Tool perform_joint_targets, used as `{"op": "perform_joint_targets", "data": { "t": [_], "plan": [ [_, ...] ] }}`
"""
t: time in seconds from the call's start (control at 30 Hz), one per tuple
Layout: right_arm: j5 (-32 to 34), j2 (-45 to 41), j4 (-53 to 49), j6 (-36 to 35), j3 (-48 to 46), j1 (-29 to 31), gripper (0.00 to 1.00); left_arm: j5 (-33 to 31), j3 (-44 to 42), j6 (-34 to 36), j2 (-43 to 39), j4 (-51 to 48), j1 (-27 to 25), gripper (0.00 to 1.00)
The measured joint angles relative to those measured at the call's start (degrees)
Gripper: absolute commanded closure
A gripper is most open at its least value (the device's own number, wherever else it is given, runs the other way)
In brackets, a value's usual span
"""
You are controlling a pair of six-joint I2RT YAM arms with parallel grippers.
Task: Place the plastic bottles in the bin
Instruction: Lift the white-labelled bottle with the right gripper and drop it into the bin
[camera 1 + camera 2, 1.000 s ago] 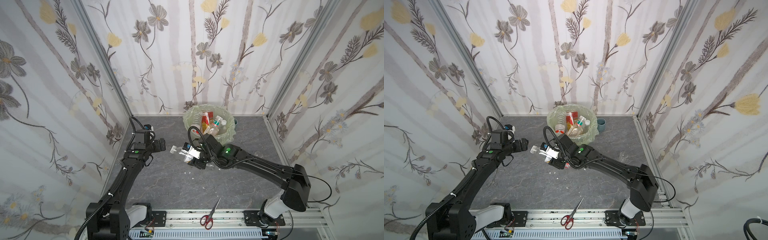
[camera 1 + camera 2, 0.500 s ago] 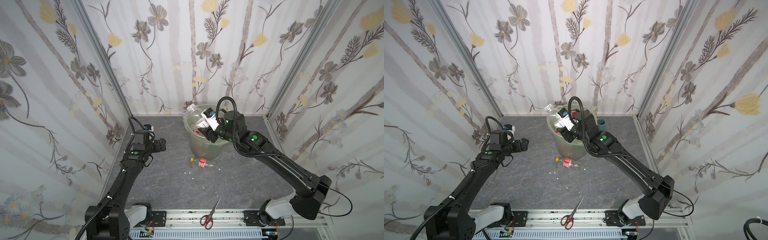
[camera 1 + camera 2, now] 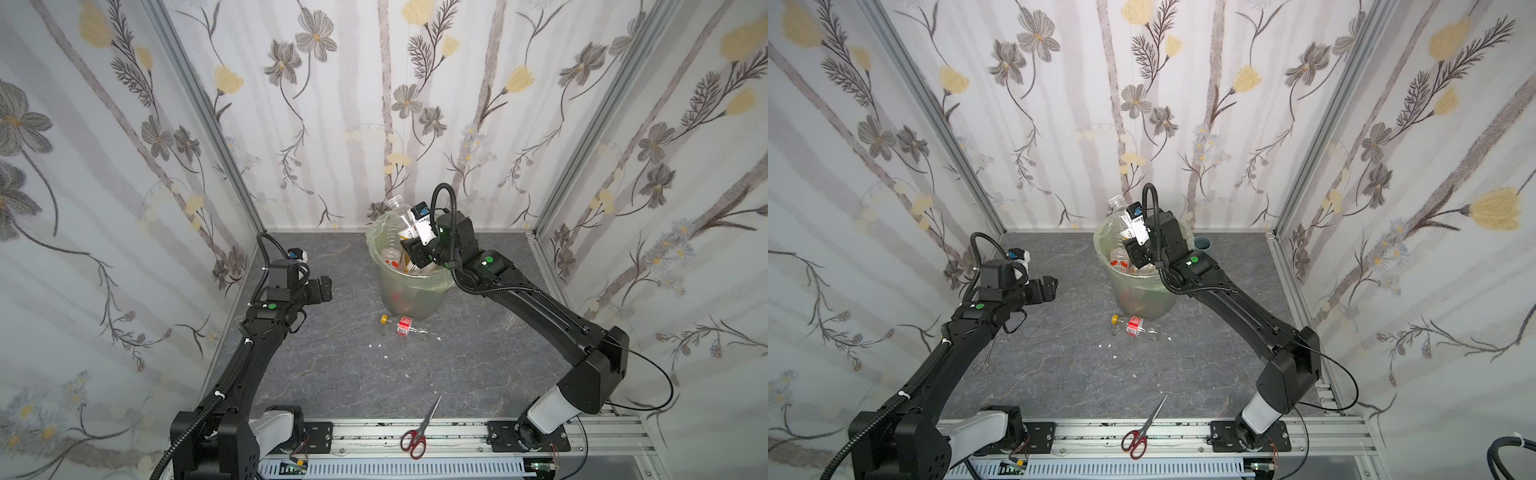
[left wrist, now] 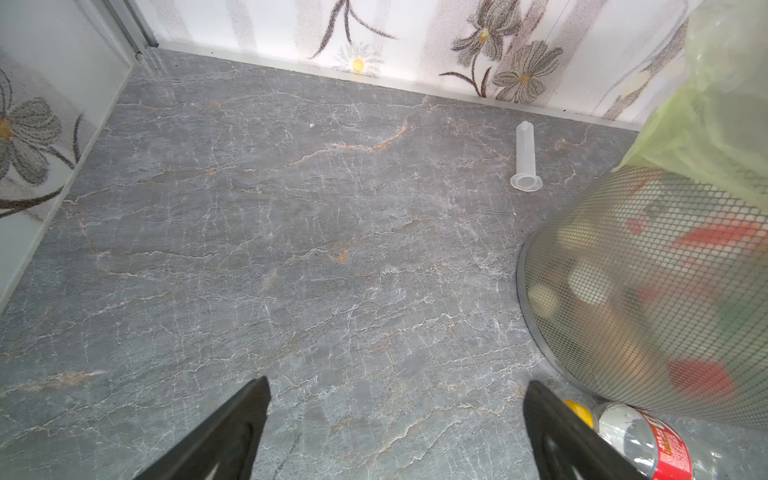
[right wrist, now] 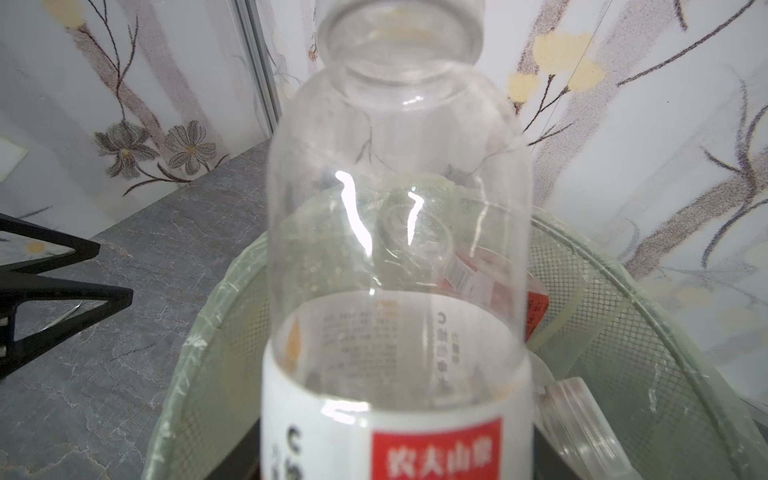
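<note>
Just one floor bottle (image 3: 404, 326), one bin (image 3: 409, 296).

We see the bin (image 3: 409, 295) at the back of the table (image 3: 332, 374), the held bottle (image 3: 396, 222) above it in the right gripper (image 3: 412, 249), the lying bottle (image 3: 404, 325) just before it.

Two matte black jointed arms, left arm (image 3: 255, 353) and right arm (image 3: 540, 309), each wearing a round green dot (image 3: 272, 306), a pale grey base link (image 3: 548, 411) and ribbed black cable (image 3: 434, 199), the left gripper (image 4: 395, 382) showing black wedge-shaped fingers (image 4: 232, 436).
</note>
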Motion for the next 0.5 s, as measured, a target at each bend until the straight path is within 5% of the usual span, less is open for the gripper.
{"op": "perform_joint_targets", "data": {
  "t": [0.3,0.5],
  "plan": [
    [-4.1,0.8,3.6,8.2,-2.1,-1.6,0.45,0.0,0.0,0.0,0.0,0.0,0.0,0.03],
    [-5.9,-0.9,8.1,16.0,-7.7,-1.2,0.32,0.0,-0.1,0.0,0.0,0.0,0.0,0.03]
  ]
}}
